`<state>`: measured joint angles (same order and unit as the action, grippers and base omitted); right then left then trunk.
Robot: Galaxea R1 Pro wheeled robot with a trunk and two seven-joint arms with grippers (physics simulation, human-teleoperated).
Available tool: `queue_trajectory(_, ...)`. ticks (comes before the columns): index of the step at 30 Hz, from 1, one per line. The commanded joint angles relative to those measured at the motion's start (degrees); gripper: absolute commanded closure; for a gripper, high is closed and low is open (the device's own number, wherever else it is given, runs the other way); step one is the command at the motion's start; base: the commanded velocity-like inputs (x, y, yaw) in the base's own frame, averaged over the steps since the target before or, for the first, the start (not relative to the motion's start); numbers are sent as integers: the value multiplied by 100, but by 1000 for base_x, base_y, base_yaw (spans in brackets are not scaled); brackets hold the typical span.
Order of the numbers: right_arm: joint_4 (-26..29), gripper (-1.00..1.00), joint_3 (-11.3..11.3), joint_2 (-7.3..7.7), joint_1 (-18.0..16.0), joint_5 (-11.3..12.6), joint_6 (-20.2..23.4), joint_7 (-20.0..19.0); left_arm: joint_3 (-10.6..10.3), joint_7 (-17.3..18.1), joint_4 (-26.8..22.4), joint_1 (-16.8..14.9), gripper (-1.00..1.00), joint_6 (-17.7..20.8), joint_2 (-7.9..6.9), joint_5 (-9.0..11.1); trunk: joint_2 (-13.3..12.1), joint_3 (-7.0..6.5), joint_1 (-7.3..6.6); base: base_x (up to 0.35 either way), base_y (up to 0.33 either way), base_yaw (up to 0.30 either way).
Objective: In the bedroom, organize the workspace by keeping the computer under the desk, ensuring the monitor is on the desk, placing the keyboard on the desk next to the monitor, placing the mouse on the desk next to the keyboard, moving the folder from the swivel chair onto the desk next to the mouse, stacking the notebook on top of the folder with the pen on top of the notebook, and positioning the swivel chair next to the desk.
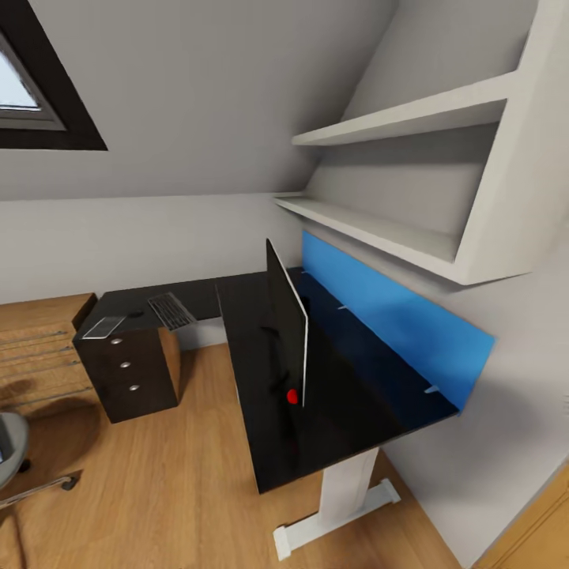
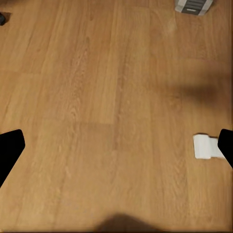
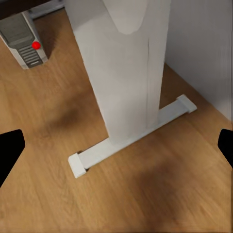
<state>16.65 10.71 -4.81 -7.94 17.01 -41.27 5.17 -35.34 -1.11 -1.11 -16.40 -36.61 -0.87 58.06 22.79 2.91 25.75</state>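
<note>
Hanging over bare wooden plank floor [image 2: 97, 97], the left gripper [image 2: 116, 150] has its two black fingertips [image 2: 9, 148] spread wide at opposite edges of its wrist view, holding and touching nothing; a white foot end of the desk's leg [image 2: 204, 145] lies on the floor just beside one fingertip. The right gripper [image 3: 116, 148] is likewise spread wide and empty, its dark fingertips [image 3: 9, 150] framing the white desk leg [image 3: 126, 68] and that leg's long flat white foot bar [image 3: 131, 136], which rests on the floor beside the light-grey wall [image 3: 204, 43]. The L-shaped desk with the glossy black top [image 1: 340, 411] stands against the wall, its bright-blue back panel [image 1: 395, 316] running along the far edge under white wall shelves [image 1: 395, 229]. The wide flat monitor [image 1: 286, 324] stands upright on the desk, seen nearly edge-on, its long axis running parallel to the blue panel and its light-grey back turned toward that panel. The slim dark keyboard [image 1: 171, 310] lies flat on the desk's other wing, well apart from the monitor, its long axis slanting across the top above the dark drawers with round silver knobs [image 1: 130, 371]. A small dark mouse [image 1: 136, 314] sits near the keyboard. The boxy light-grey computer tower [image 3: 24, 43] stands on the floor under the desk, beyond the leg. A grey swivel chair [image 1: 12, 450] stands on the floor left of the drawers, well apart from the desk.
</note>
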Motion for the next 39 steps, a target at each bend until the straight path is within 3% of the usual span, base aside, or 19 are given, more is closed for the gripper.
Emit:
queue_trajectory(1,4,-100,38,4,-6,26,-5,61,-48,-12,-4,-3,-100,-12,-1,39,13,13,3,-74,-91,0)
queue_trajectory(9,10,-100,64,-11,-6,39,-35,37,-44,-19,-4,-3,-100,-12,-6,39,13,13,3,-50,-28,0)
queue_trajectory(19,-7,-100,72,-184,-6,23,-47,36,-43,-20,-4,-3,-100,-12,-10,39,13,13,3,-4,-4,102)
queue_trajectory(39,9,-100,55,-174,-6,-1,-66,30,-43,-20,-4,-3,-100,-12,-10,40,13,45,3,0,-188,68)
